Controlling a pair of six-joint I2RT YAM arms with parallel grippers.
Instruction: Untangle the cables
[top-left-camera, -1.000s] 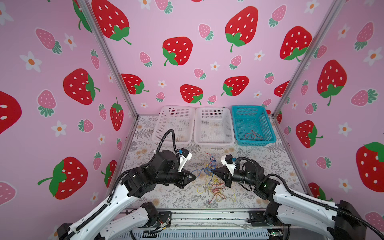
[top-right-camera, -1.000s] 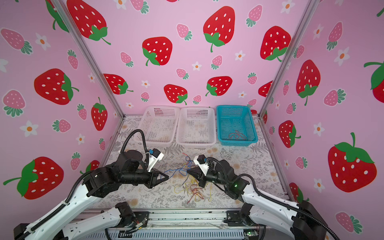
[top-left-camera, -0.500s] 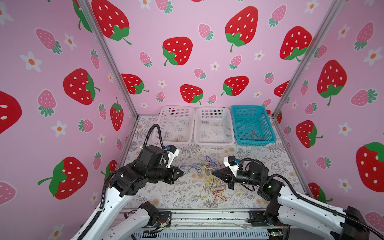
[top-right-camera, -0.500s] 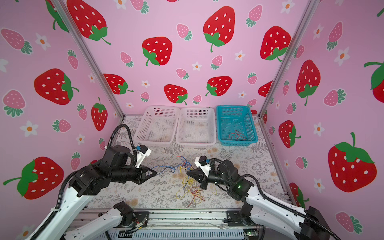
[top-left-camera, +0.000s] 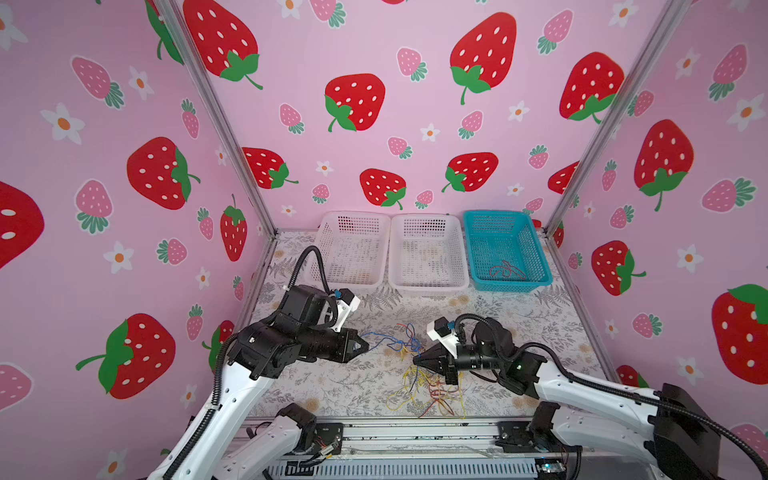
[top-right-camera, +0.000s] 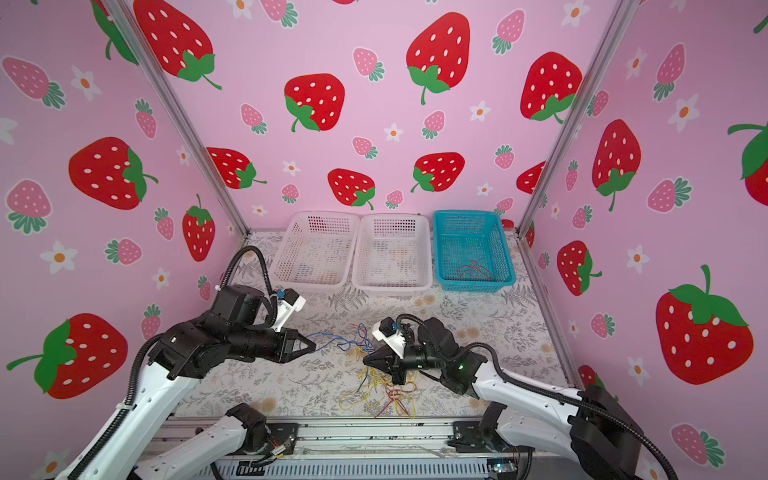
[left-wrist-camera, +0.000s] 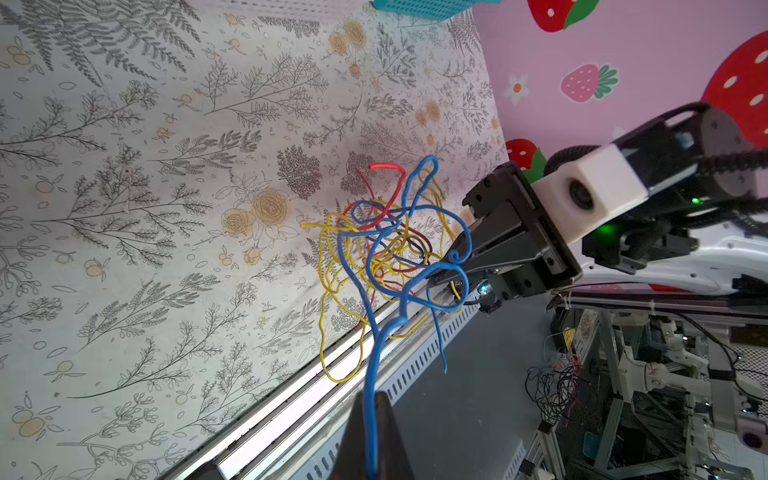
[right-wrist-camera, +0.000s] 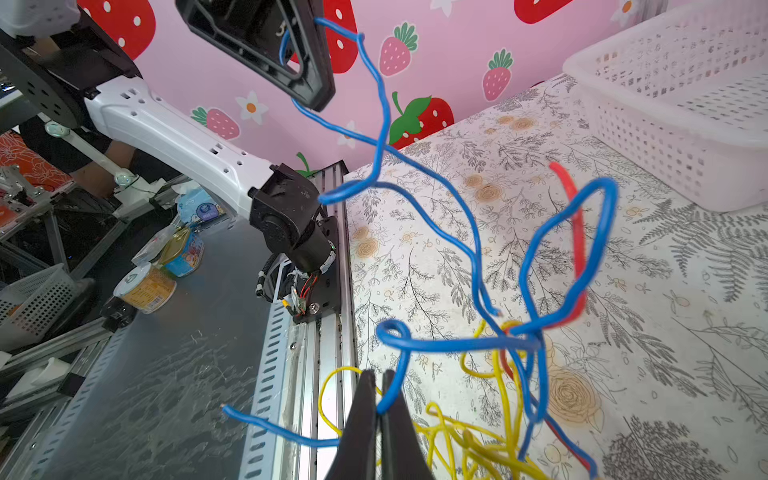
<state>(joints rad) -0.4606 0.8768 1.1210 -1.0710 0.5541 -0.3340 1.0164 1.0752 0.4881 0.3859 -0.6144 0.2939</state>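
Surface (top-left-camera: 332, 386): papered, carries all below. White baskets (top-left-camera: 351, 286) and blue basket (top-left-camera: 511, 286): ranged along the far edge, the blue already holding a red cable (top-left-camera: 505, 270), so I judge them sorting bins. Left gripper (top-left-camera: 365, 345): mine, closed on a blue cable (top-left-camera: 384, 338), raised to draw it sideways. Right gripper (top-left-camera: 415, 362): closed on blue cable also, anchoring the knot; whether the same strand I cannot tell. Cables (top-left-camera: 428, 392): yellow-red heap near the front edge, under the right gripper.

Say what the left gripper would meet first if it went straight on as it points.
Probably the tangle of wires hanging ahead of the left gripper; the right gripper lies beyond, though depth is unclear.
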